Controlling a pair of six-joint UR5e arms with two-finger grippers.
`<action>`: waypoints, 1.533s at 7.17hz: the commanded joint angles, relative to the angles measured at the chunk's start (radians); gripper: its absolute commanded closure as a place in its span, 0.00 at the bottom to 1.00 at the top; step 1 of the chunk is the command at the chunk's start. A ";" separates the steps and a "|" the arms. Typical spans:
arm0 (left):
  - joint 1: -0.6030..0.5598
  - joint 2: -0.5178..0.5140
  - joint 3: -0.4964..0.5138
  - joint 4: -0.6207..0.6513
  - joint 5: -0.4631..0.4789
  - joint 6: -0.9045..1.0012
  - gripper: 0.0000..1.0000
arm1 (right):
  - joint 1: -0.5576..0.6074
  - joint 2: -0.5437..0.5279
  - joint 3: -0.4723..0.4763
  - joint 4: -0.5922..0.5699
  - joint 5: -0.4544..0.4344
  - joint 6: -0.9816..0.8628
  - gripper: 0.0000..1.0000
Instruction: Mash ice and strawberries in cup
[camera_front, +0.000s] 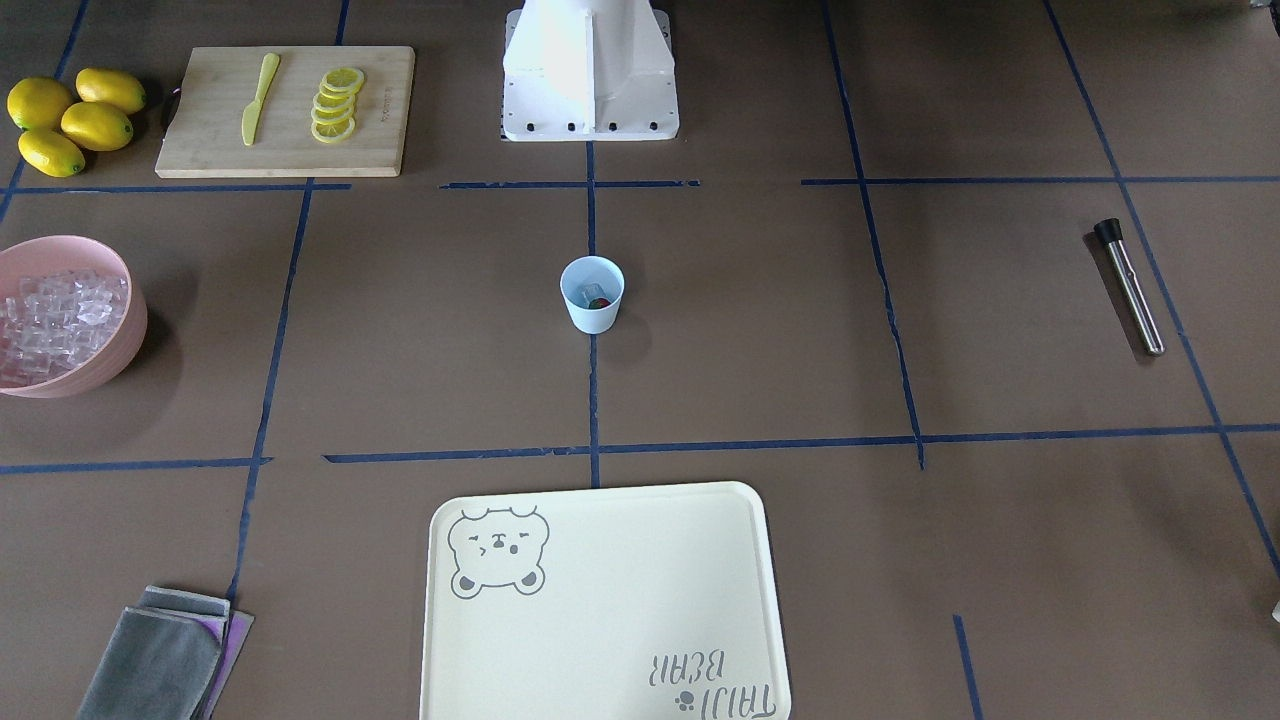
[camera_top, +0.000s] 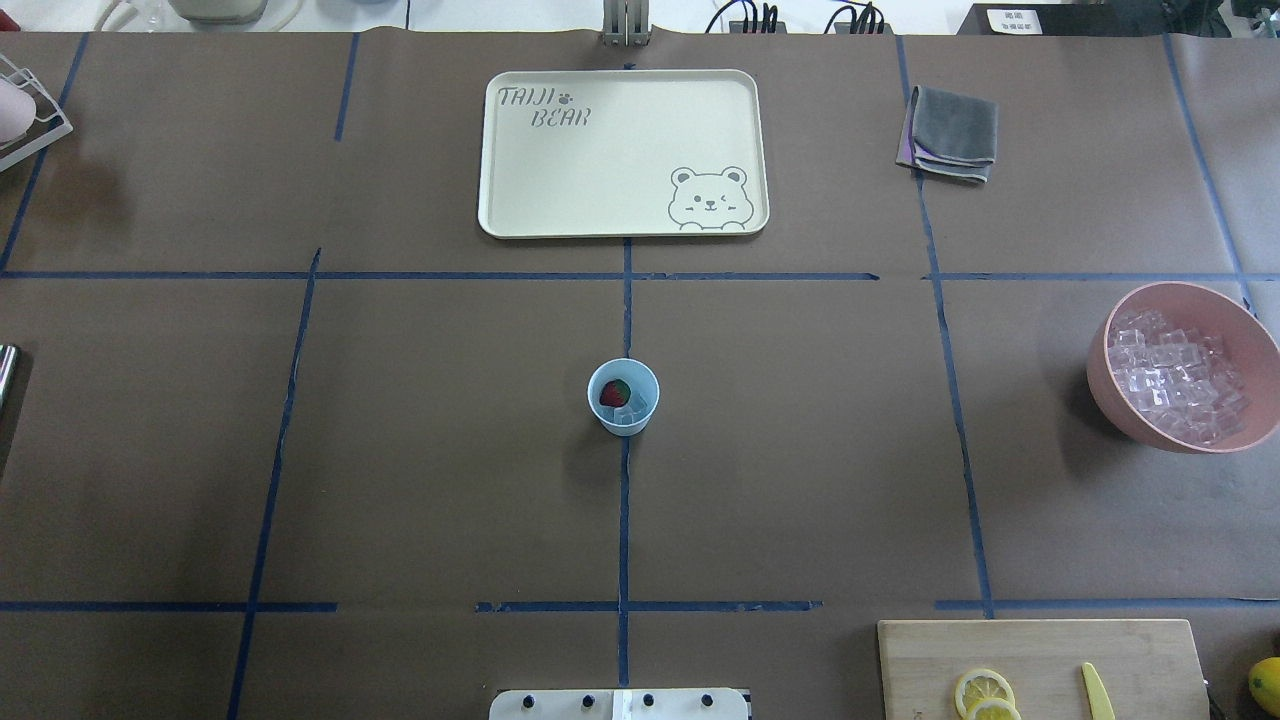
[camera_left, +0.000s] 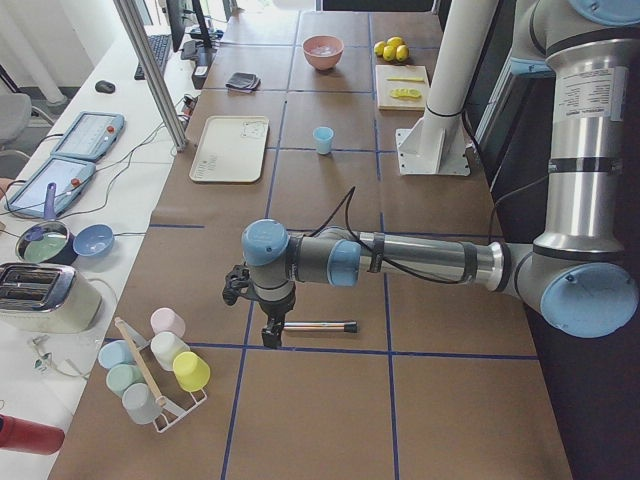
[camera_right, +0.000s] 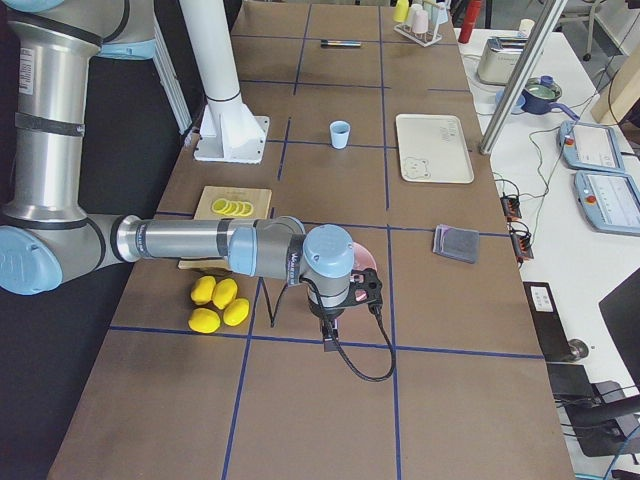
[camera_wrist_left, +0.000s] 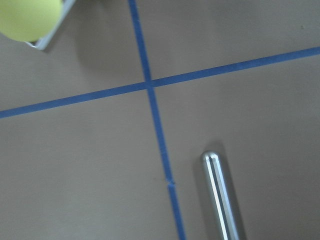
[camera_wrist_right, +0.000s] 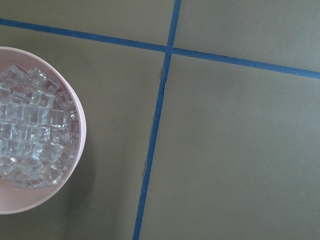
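Observation:
The light blue cup (camera_top: 623, 396) stands at the table's centre, also seen in the front view (camera_front: 592, 293). It holds a red strawberry (camera_top: 614, 393) and a few clear ice cubes (camera_top: 632, 412). More ice (camera_top: 1180, 378) fills a pink bowl (camera_top: 1250, 345). A metal muddler (camera_front: 1130, 288) with a black tip lies at the table's left end. My left gripper (camera_left: 270, 338) hangs just over the muddler's (camera_left: 318, 326) end; it is open. My right gripper (camera_right: 331, 342) hangs beside the pink bowl (camera_right: 362, 258); it is open too.
A cream tray (camera_top: 520, 215) lies beyond the cup. A cutting board (camera_front: 210, 155) carries lemon slices (camera_front: 335, 103) and a yellow knife (camera_front: 258, 98), with whole lemons (camera_front: 75, 120) beside it. A grey cloth (camera_top: 950, 132) lies far right. A rack of coloured cups (camera_left: 160, 365) stands at the left end.

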 joint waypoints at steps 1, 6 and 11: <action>-0.073 0.017 0.004 0.049 -0.013 0.048 0.00 | 0.000 0.000 0.002 -0.001 0.000 0.000 0.01; -0.072 0.033 -0.012 -0.038 -0.046 0.042 0.00 | 0.000 0.000 0.000 -0.001 0.000 0.001 0.01; -0.069 0.063 0.000 -0.035 -0.051 0.048 0.00 | 0.000 0.000 -0.014 -0.001 0.000 0.000 0.01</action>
